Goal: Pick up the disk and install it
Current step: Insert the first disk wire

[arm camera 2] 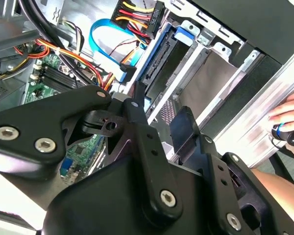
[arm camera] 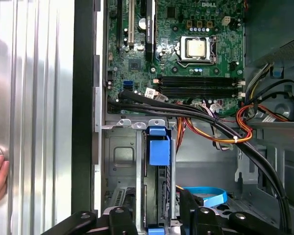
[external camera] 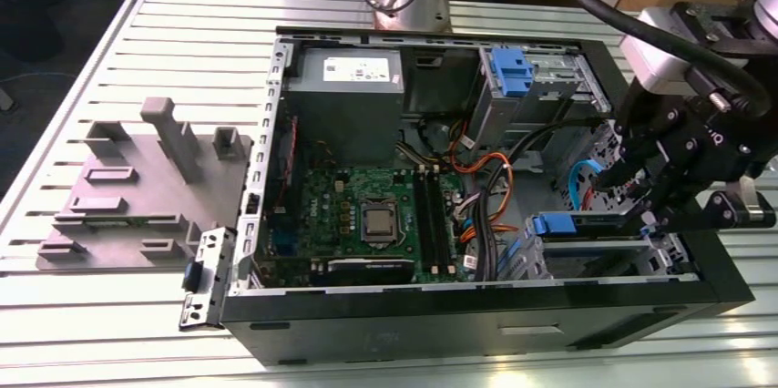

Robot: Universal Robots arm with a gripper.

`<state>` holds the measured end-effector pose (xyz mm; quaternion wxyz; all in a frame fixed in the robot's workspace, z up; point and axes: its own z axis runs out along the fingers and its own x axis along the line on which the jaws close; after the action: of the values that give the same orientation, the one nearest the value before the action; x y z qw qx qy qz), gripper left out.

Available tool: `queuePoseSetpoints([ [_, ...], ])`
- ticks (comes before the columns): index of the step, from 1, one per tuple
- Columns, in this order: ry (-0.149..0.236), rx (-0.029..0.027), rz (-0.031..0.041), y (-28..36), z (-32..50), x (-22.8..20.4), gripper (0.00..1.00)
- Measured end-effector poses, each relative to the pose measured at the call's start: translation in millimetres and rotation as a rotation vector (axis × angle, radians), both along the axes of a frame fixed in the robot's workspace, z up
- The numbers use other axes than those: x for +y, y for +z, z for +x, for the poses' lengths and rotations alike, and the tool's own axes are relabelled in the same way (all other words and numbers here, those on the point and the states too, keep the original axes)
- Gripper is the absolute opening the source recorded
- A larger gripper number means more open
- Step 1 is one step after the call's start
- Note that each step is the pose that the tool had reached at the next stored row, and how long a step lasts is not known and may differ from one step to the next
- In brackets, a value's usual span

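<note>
Gripper hovers over front corner of open computer case, at exterior view's right. Fingers spread apart, nothing clamped; cage mesh visible through gap in second wrist view. Disk sits edge-up in slot of drive cage, blue rail end just under cable bundle in first wrist view. Fingers flank slot on both sides. Motherboard beside cage. Person's hand rests on slatted table by case.
</note>
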<state>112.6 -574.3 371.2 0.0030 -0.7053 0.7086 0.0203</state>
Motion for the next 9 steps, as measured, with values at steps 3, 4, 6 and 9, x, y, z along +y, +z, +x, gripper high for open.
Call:
queuePoseSetpoints([
  [3, 0.000, 0.0000, -0.0006, 0.5, 0.0, 0.5, 0.48],
  [4, 0.000, 0.0000, -0.0005, 0.4, 0.0, 1.3, 0.48],
  [6, 0.000, 0.0000, -0.0005, 0.6, 0.0, 2.1, 0.48],
  [9, 0.000, 0.0000, -0.0002, 1.6, 0.0, 4.3, 0.48],
])
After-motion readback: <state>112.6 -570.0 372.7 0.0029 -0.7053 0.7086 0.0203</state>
